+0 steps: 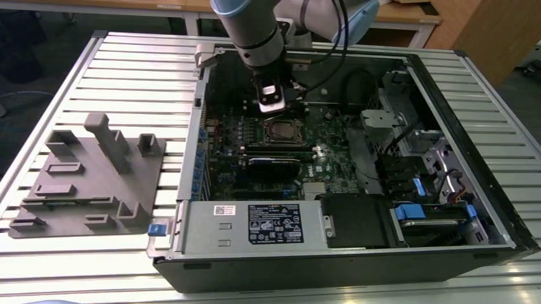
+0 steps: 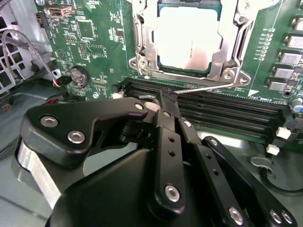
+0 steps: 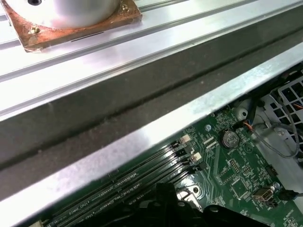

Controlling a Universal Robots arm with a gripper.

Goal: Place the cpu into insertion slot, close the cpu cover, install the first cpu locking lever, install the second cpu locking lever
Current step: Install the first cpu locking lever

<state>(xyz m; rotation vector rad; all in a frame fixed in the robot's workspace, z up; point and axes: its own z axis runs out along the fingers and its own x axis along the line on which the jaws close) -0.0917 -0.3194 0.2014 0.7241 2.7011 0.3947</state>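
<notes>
Hand (image 1: pixel 272 104) is low inside the open case (image 1: pixel 338 259), just far of the slot (image 1: pixel 282 132).

Second wrist view:
- The cpu (image 2: pixel 188 35) is seated in the slot, and the cover (image 2: pixel 139 38) lies flat around it.
- The hand's (image 2: pixel 171 101) fingers are drawn together. The free end of a thin lever (image 2: pixel 208 88) runs in at their tip. I cannot tell whether it is pinched or only pushed.

Risks (judgement):
- The springy lever could slip off the narrow tip and snap back, leaving the cover unclamped.
- The tip sits just over the memory slots (image 2: pixel 227 111), so a slip could scrape them or the board.

Counts:
- cpu: 1
- cover: 1
- lever in view: 1
- memory slots: apparently 4
- coin cell (image 2: pixel 78 75): 1
- grey fixture (image 1: pixel 85 171): 1, on the tabletop (image 1: pixel 127 69) at the exterior view's left, well apart from the case
</notes>
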